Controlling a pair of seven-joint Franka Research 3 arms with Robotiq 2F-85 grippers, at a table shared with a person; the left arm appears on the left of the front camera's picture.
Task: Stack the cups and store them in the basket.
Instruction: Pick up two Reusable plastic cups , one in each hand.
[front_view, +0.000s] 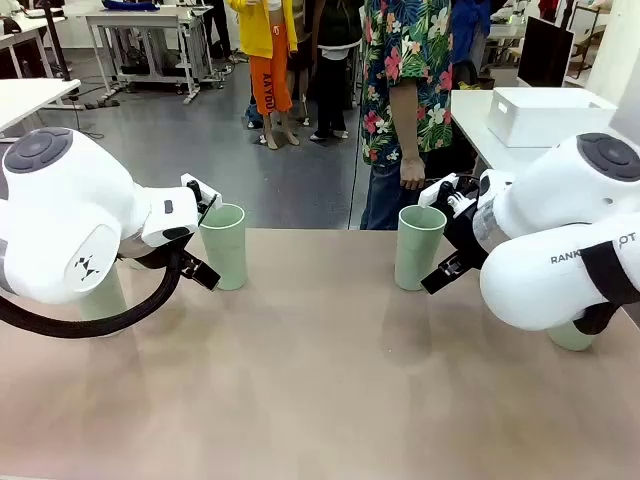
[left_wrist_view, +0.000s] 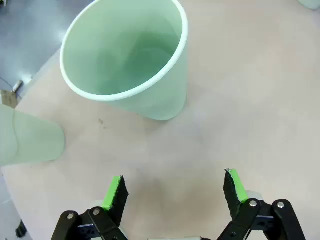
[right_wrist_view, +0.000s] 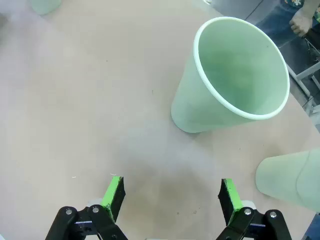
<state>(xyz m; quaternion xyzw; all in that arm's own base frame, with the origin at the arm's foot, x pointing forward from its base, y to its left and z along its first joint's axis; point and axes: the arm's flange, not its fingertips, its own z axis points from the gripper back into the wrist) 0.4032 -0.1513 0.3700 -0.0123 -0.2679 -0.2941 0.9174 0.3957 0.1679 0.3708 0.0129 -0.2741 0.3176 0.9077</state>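
Well, left tool (left_wrist_view: 173, 176), right tool (right_wrist_view: 171, 180) (both spread) face cups (left_wrist_view: 165, 100).

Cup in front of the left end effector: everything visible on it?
The cup is a tall, tapered, pale mint-green tumbler, matte plastic by its look, no handle, rim wider than base. It stands upright, mouth up, on the tan table near the far edge on the robot's left. The left wrist view shows it empty inside. The left end effector is open, just short of it, not touching. A second cup sits apart beside it. Only the table touches it.
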